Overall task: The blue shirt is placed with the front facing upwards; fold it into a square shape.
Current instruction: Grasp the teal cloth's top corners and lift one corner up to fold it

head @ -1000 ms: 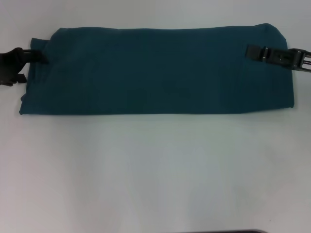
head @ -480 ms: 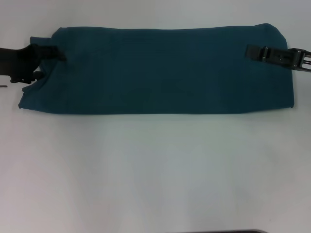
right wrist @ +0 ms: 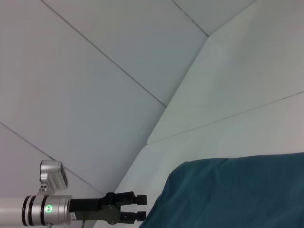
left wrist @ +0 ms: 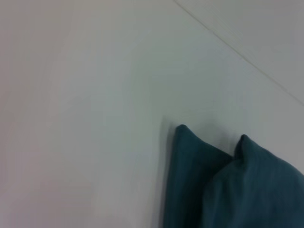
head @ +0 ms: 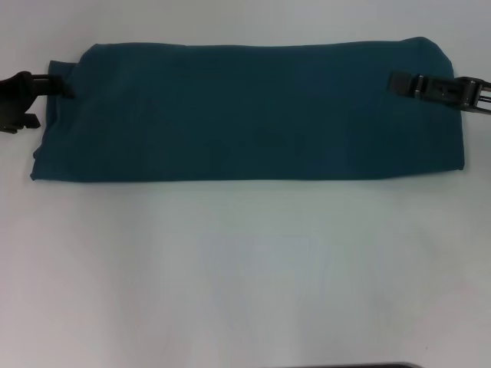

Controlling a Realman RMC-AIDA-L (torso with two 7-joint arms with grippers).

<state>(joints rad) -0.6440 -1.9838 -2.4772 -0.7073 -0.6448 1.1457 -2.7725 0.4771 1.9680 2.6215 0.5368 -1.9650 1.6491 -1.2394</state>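
The blue shirt (head: 253, 111) lies folded into a long plain teal band across the far half of the white table (head: 245, 276). Its lettering and collar are hidden. My left gripper (head: 60, 86) is at the band's left end, roughly midway between its far and near edges. In the right wrist view this gripper (right wrist: 135, 206) shows its two fingers apart, just off the cloth edge (right wrist: 228, 194). The left wrist view shows two teal corners (left wrist: 190, 175) of that end. My right gripper (head: 399, 83) rests low over the band's right end.
The table's near half is bare white. A dark strip (head: 353, 366) shows at the very near edge. Pale wall panels (right wrist: 118, 57) stand behind the table.
My left gripper reached in over the shirt's left end, lifting that corner, then drew back to the edge. The end lies flat again. The right arm has not moved.
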